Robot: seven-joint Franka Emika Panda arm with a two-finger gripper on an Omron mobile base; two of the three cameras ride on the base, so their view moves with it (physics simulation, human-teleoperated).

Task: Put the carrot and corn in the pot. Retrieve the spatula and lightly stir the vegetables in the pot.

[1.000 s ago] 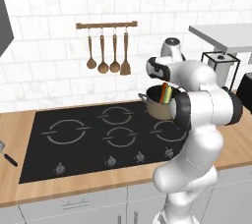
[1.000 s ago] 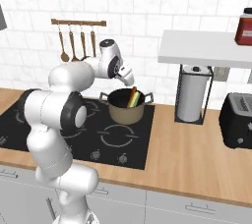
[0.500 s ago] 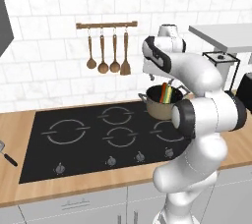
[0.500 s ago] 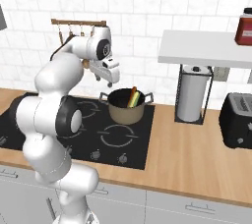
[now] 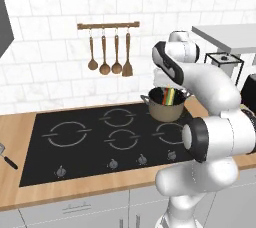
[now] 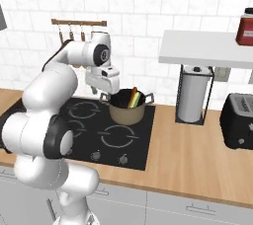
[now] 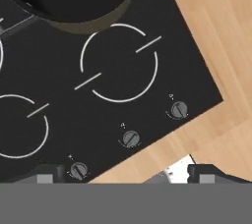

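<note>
Black stove, pot [image 6: 127, 110] at 2 o'clock — carrot [image 6: 132, 95] and corn [image 6: 135, 101] inside; gripper [image 6: 102, 89] has lifted off, jaws open — spatula [image 5: 4, 153] next.

pot [image 6: 127, 112]: shiny brown metal, right by the claw | stove top [image 5: 80, 154]: smooth black glass | counter [image 6: 197, 160]: pale wood

wall: white tiles [image 5: 45, 27] | counter: wood [image 6: 197, 155] | cooktop: black [image 5: 80, 147]
</note>
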